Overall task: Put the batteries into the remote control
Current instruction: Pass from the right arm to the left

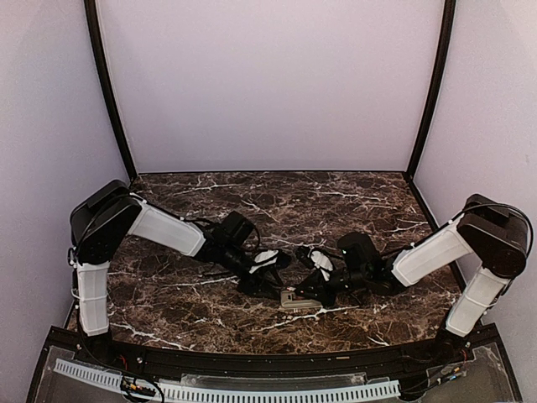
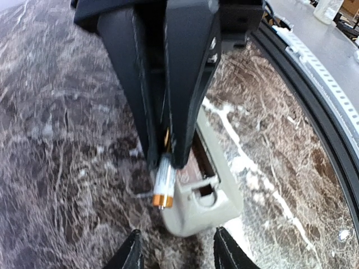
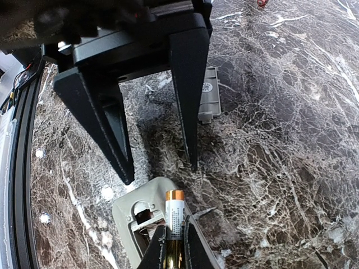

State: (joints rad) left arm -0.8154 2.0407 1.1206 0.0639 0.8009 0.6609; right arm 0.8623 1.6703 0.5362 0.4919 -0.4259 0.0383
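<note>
— Starting with the right gripper (image 3: 174, 231): pinched shut on a battery (image 3: 174, 208), white-bodied with a copper-coloured end, gripped by its back half.

— And the left gripper (image 3: 160, 172)?

— Partly spread, holding nothing, tips down close to the counter (image 1: 252, 197), just past one end of the remote control (image 2: 199, 213). Cannot tell whether touching it.

— Where to look for the remote control?

— Back-up on the counter, around the middle and toward the near edge, open compartment (image 2: 197, 162) facing up. Loose grey cover (image 3: 208, 95) lying apart, beyond the left gripper.

— Which way from battery to compartment, then?

— Just beside and below. Hanging over the compartment's edge, long axis roughly along the compartment but tipped, copper end leading and pointing toward the left gripper. Far closer to the right gripper than to the left.

— Probably calls for a slight sideways shift, then levelling and pressing down. Some risk of jamming on the edge.
</note>
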